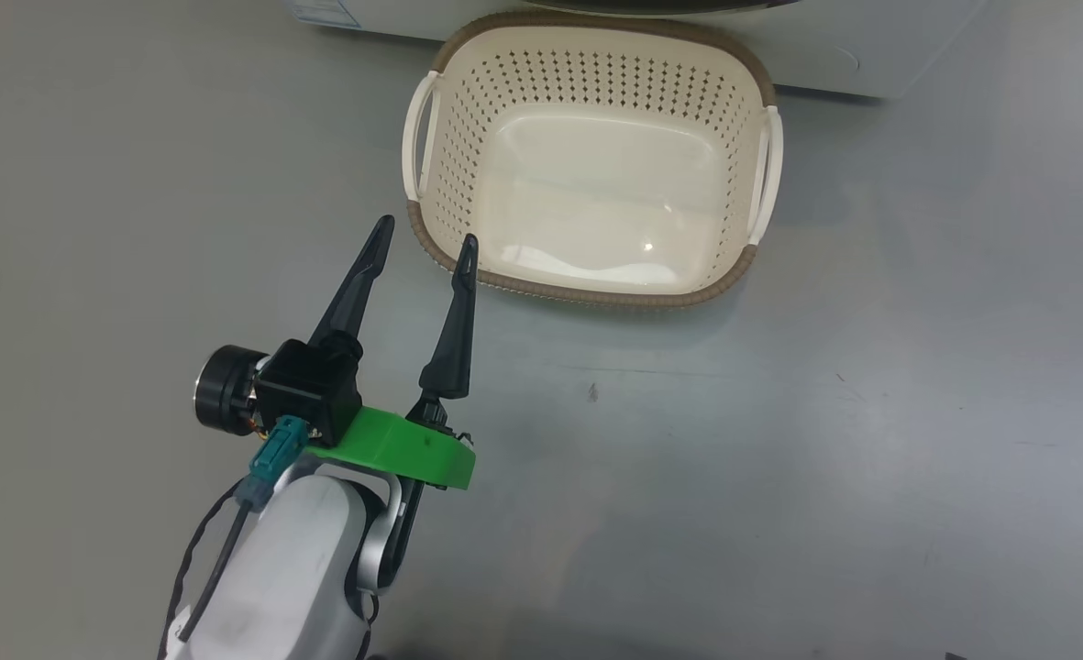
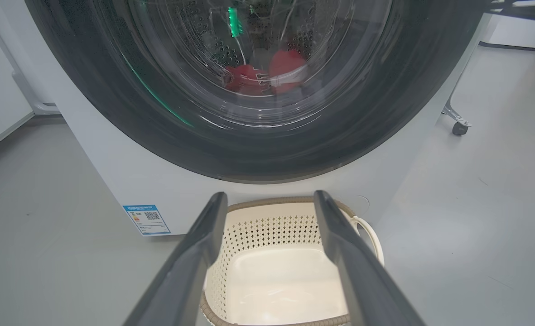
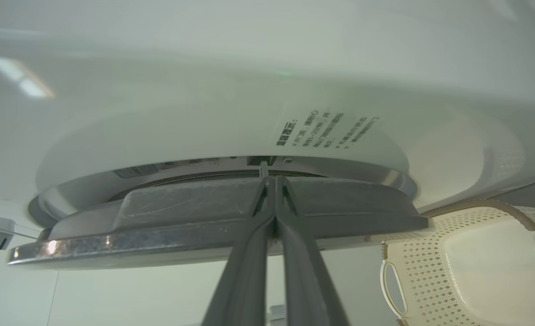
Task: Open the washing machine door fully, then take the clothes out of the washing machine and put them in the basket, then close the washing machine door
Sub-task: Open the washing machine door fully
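The washing machine (image 2: pixel 113 181) is a white box, and its door (image 2: pixel 113 113) with the glossy black rim fills the left wrist view. Red clothes (image 2: pixel 290 68) show through the glass, lying in the drum. The cream basket (image 1: pixel 596 73) stands empty on the floor right in front of the machine. My left gripper (image 1: pixel 427 233) hangs open and empty above the floor by the basket's near left corner. In the right wrist view my right gripper (image 3: pixel 274 179) is shut, its tips tucked in at the edge of the door (image 3: pixel 181 208), which I see edge-on against the machine's white front (image 3: pixel 249 90).
Grey floor (image 1: pixel 779 440) spreads around the basket. A blue label (image 2: pixel 147 219) sits low on the machine's front. A castor wheel (image 2: pixel 457 129) on a metal leg stands to the machine's right. A white panel (image 2: pixel 0 90) stands on its left.
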